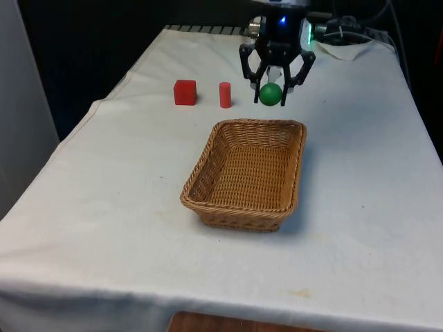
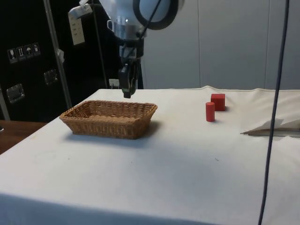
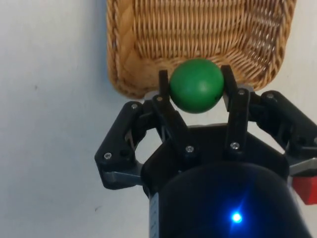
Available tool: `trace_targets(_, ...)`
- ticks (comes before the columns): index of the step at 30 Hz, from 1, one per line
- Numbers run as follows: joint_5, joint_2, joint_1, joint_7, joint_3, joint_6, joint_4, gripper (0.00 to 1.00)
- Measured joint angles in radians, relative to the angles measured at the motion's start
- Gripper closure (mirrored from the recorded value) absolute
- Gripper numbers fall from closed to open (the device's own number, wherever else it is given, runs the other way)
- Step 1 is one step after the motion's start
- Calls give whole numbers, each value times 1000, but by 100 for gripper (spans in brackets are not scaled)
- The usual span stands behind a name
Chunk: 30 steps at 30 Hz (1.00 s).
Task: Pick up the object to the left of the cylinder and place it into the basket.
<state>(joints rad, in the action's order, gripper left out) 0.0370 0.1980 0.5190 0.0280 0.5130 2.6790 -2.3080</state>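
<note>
One green ball [image 1: 270, 94] — in claw [image 1: 272, 95].

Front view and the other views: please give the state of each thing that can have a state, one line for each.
Gripper: shut on the ball, raised near the basket's far rim.
Ball: green, held between the fingers, off the table.
Basket: upright on the table, nothing inside.
Cylinder: red, standing upright on the cloth.
Cube: red, resting flat on the cloth, on the front view's left of the cylinder, apart from it.
</note>
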Motion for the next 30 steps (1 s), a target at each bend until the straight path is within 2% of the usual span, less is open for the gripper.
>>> trace_targets(15, -105, 156, -17, 83, 15, -8, 150, 100)
trace_targets(24, -140, 236, -23, 97, 18, -6, 217, 100)
trace_targets(30, -193, 300, -30, 126, 19, -5, 265, 100)
